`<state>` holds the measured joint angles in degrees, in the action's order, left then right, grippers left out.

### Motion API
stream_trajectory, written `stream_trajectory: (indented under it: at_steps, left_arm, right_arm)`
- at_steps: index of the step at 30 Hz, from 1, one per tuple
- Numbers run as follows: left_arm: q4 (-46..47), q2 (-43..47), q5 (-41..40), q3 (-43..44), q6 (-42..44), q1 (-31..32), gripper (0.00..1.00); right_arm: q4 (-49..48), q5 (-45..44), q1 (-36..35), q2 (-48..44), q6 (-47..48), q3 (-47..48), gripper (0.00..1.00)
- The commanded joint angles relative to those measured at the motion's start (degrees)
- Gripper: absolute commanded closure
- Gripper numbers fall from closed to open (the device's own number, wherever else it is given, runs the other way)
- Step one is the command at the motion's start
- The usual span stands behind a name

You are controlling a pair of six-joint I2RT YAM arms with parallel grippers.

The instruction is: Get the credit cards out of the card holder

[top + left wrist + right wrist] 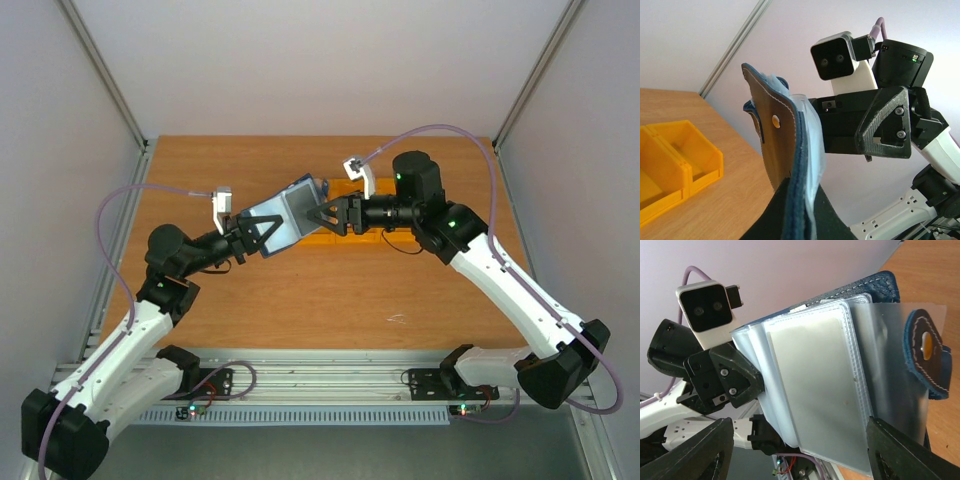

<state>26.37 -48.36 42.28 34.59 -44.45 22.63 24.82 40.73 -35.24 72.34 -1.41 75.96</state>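
Note:
The card holder (290, 207) is a dark navy wallet, held open in the air over the table's middle. My left gripper (272, 228) is shut on its lower edge; in the left wrist view the black fingers (837, 220) pinch its navy cover and pale sleeves (805, 165). My right gripper (318, 215) is open and faces the holder, with its jaws set wide on either side of the clear sleeves (815, 385) without touching them. The snap tab (927, 355) hangs at the right. No black, red or blue credit card shows; the sleeves look pale and blank.
Orange plastic bins (335, 240) sit on the wooden table under the right gripper, also in the left wrist view (680, 155). The left gripper's body and camera (705, 310) show behind the holder. White walls enclose the table on the left, back and right.

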Motion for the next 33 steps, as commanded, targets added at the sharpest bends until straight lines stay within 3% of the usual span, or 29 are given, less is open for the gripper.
stream_trajectory:
  at_steps: [1, 13, 23, 26, 29, 33]
  left_arm:
    - [5.97, 1.08, 1.31, 0.08, 0.06, 0.04, 1.00]
    - [5.93, 0.82, 1.44, 0.12, -0.03, 0.04, 1.00]
    - [2.89, 0.57, -0.53, 0.09, 1.15, 0.04, 1.00]
    - [1.68, 0.39, -1.41, 0.08, 1.37, 0.04, 1.00]
    - [0.93, 0.30, -2.01, -0.01, 1.38, 0.05, 1.00]
    - [0.61, 0.31, -1.98, 0.01, 1.55, 0.04, 1.00]
  right_arm:
    - [0.37, -1.89, 0.00, -0.68, -0.53, 0.47, 0.25]
    - [1.29, -0.52, 0.04, 0.07, -0.19, 0.24, 0.27]
    - [-4.05, 5.66, -1.79, 0.73, -0.64, 0.47, 0.59]
    - [-3.99, 5.52, -2.85, 1.45, 0.14, 1.01, 0.64]
    - [-4.20, 5.78, -4.03, 2.39, 0.48, 1.88, 0.64]
    - [-3.32, 4.56, -6.38, 4.21, 2.83, 3.87, 0.55]
